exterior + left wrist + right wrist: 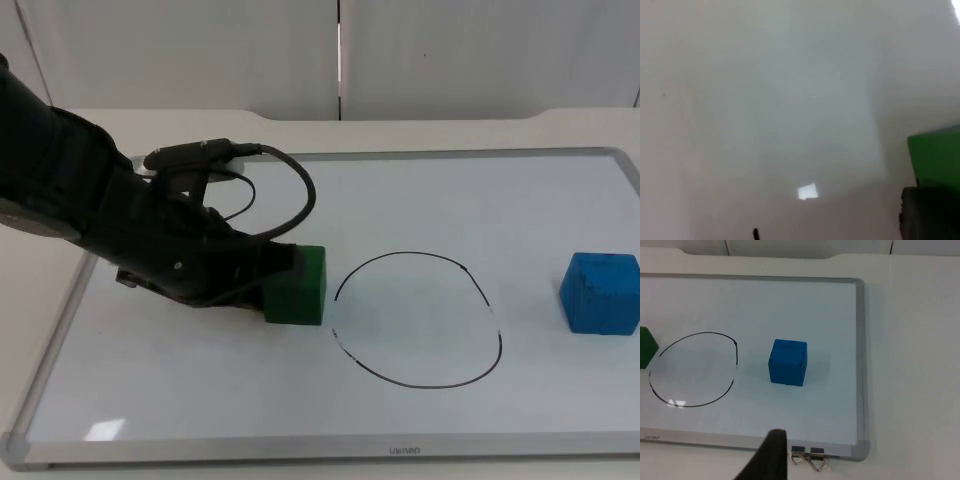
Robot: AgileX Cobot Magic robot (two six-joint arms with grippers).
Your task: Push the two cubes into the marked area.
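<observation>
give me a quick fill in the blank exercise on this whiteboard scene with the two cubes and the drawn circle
1. The left gripper is pressed against the ____ cube.
2. The blue cube sits ____ the drawn circle, on the whiteboard.
3. Two metal ____ hang on the whiteboard's edge, near the right gripper.
4. The number of cubes fully inside the circle is ____.

Missing words: green; outside; clips; zero

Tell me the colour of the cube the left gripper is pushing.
Green cube, against the left gripper; clearest in the top view.
</observation>
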